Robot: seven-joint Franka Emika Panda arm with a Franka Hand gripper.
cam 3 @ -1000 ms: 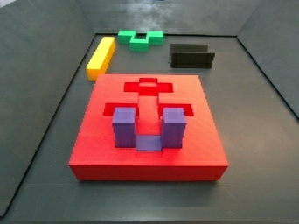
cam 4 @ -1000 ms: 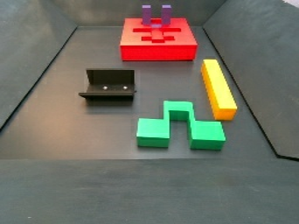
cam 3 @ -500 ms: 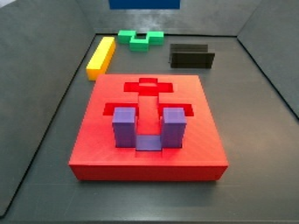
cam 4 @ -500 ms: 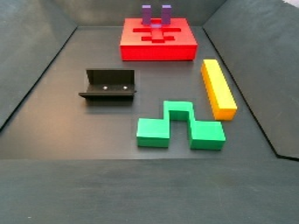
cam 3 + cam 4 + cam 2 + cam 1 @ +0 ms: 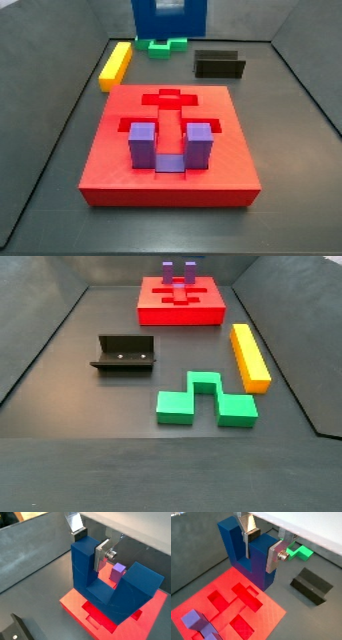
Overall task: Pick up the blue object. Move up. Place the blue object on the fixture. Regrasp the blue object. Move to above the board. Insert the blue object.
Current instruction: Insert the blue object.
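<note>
A dark grey desk (image 5: 54, 366) with raised side walls carries the whole set: the red board (image 5: 168, 150) with its cross-shaped recess, a purple U-shaped block (image 5: 168, 145) already seated in one arm of that recess, a yellow bar (image 5: 249, 356), a green block (image 5: 203, 401) and the black fixture (image 5: 124, 353), which stands empty. The blue object (image 5: 248, 554) hangs in the air, legs up, clamped in the tool (image 5: 261, 549); both wrist views show one silver finger pressed flat against the inner face of one leg and the other finger on that leg's outer face. In a side view the blue object (image 5: 168, 17) is seen only at the upper edge of the frame, high up in front of the green block. The wrist views look down past it onto the board (image 5: 100, 614), so the step in hand appears to be the move to above the board. To do it well, the arm should probably stay high until the blue object is centred over a free arm of the cross and squared to the recess walls, clear of the purple U-shaped block, before any descent.
</note>
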